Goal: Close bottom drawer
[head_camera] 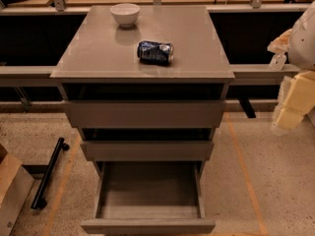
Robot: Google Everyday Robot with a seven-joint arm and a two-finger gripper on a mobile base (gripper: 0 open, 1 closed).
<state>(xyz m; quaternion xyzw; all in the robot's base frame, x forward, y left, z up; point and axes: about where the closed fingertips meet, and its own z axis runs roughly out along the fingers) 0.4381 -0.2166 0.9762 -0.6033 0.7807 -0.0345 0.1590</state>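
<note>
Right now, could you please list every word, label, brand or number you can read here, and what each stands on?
Nothing here can be read as text.
Blue can on the cabinet top: its print is too blurred to read.
White bowl, bottom drawer pulled open, and the tool at the right edge: no markings visible.

We are looking down on a cabinet (88, 58) whose top is carrying a bowl (124, 14) near its back edge and a can (155, 52) lying on its side nearer the front, just right of the bowl. Under the top, the top drawer (144, 114), the middle drawer (147, 150) and the bottom drawer (147, 225) are sitting one below another, the lowest sticking farthest out toward us. Our gripper (290, 107) is hanging at the right edge, apart from the cabinet. A bar (48, 173) is lying on the floor (275, 181) to the left, a box (12, 191) beside it.
</note>
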